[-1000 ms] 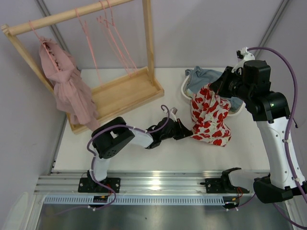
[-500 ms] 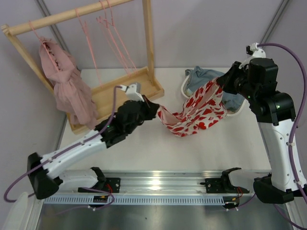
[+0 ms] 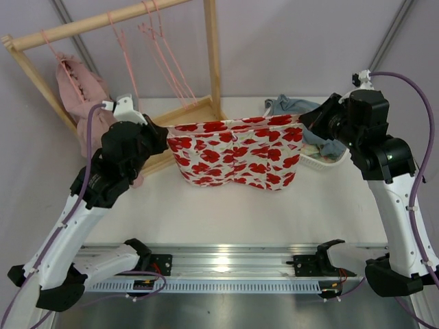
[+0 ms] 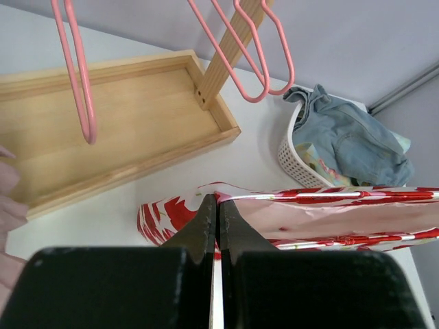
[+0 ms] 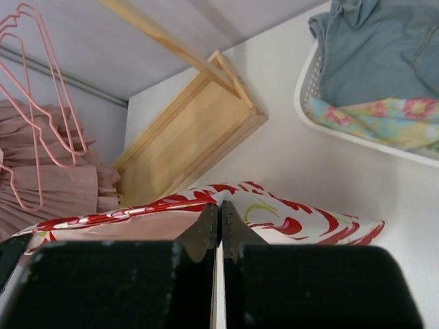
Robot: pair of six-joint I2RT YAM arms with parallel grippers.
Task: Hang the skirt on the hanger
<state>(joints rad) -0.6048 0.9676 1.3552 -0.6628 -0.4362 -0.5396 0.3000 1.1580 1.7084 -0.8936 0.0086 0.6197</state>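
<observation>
Skirt (image 3: 233, 152) hangs spread flat just above the worktop (image 3: 226, 212), its top edge pulled taut between the two arms. The left end effector (image 3: 163, 136) is pinched fully closed on the corner at 9 o'clock, and the right end effector (image 3: 306, 122) is clamped tight on the corner at 3 o'clock. Beyond, toward 11 o'clock, pink hangers (image 4: 81, 68) dangle from the wooden rack (image 3: 214, 62). A white basket (image 3: 312, 163) sits at 2 o'clock.
</observation>
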